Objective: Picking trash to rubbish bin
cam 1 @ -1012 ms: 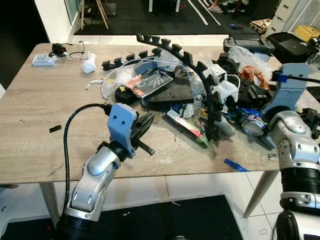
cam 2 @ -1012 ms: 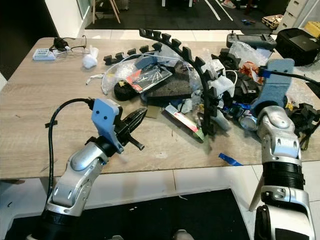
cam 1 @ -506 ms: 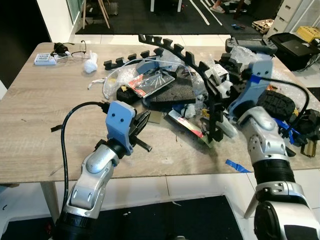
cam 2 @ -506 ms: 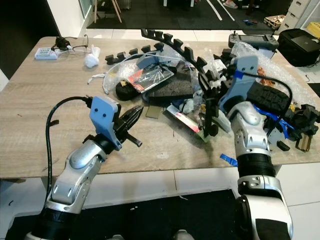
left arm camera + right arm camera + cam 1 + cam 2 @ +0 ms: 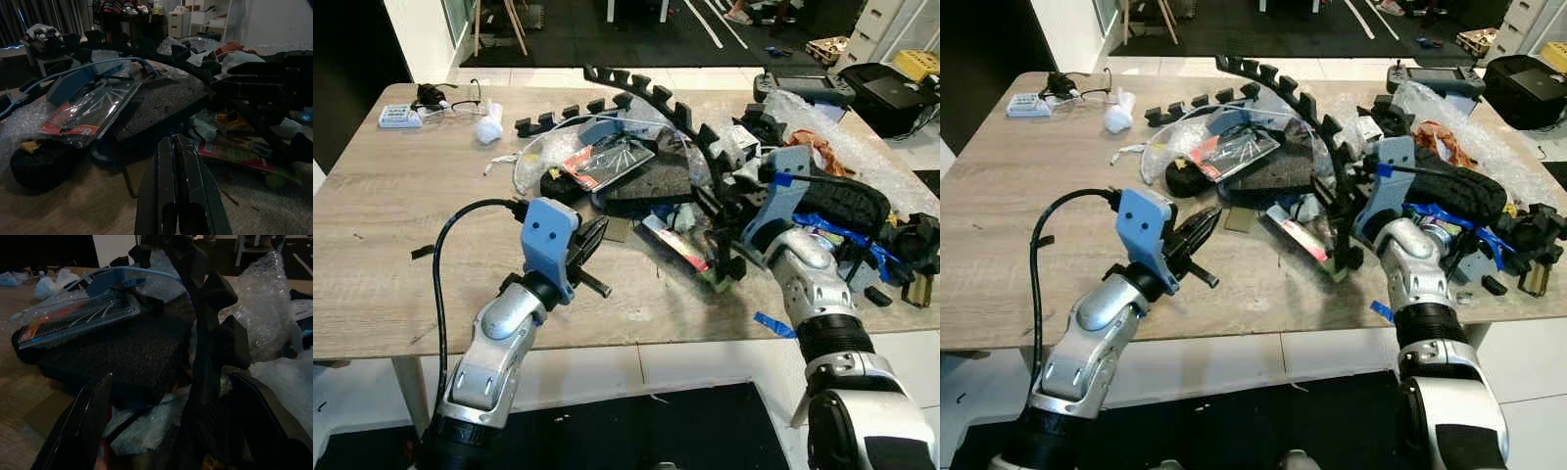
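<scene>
A heap of trash lies on the wooden table [image 5: 401,245]: a long black toothed foam strip [image 5: 703,147], a dark foam slab [image 5: 651,178], a red pack in clear plastic [image 5: 604,162], a red-green wrapper [image 5: 677,245] and bubble wrap [image 5: 837,132]. My right gripper [image 5: 171,377] is open, and its fingers [image 5: 83,426] straddle the toothed strip [image 5: 210,338] without closing on it. In the left eye view the right gripper [image 5: 736,204] is at the strip's near end. My left gripper [image 5: 595,233] is shut and empty, hovering over bare table just short of the slab [image 5: 161,105].
A scrap of blue tape [image 5: 771,324] lies near the front edge. A white tissue wad [image 5: 489,127], glasses [image 5: 455,96] and a small white box [image 5: 399,117] sit at the far left. A controller [image 5: 801,88] and a black case [image 5: 899,93] are at the far right.
My right arm has swung in from the table's right edge to the heap, with its open fingers now around the toothed strip. The left gripper has barely moved.
</scene>
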Tool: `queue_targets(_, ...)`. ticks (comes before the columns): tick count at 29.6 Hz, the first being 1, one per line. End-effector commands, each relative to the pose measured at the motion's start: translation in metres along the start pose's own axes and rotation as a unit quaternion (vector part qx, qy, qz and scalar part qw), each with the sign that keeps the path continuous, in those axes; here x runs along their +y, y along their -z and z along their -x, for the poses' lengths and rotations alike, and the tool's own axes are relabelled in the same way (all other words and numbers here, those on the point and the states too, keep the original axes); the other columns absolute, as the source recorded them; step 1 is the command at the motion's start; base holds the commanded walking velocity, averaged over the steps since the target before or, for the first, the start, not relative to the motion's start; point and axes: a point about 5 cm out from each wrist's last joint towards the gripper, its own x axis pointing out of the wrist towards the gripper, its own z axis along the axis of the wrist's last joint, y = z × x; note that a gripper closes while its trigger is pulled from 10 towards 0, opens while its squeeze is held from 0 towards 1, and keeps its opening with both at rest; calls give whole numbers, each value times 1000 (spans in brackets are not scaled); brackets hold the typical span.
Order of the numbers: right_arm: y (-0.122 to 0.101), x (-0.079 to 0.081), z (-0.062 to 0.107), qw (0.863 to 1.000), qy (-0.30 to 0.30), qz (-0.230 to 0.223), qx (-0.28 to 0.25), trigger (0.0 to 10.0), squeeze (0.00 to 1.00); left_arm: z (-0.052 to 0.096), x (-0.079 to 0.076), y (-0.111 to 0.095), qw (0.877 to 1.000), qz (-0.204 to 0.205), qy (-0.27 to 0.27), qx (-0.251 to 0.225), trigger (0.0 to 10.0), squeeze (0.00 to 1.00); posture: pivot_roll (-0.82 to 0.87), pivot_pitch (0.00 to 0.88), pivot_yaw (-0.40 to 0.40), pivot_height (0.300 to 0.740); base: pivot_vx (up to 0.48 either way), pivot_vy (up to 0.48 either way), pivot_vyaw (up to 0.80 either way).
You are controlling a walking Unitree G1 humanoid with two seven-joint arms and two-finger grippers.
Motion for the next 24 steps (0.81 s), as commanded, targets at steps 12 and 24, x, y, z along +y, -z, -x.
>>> queue_targets(12, -22, -16, 0, 995, 55, -28, -84, 10000, 0, 1, 1, 1, 1000, -4, 0, 2, 10000, 0, 7, 169, -24, 740, 0, 0, 0)
queue_targets(24, -12, -26, 4, 994, 81, -40, -59, 10000, 0, -1, -1, 2, 1000, -4, 4, -1, 10000, 0, 5, 147, -27, 740, 0, 0, 0)
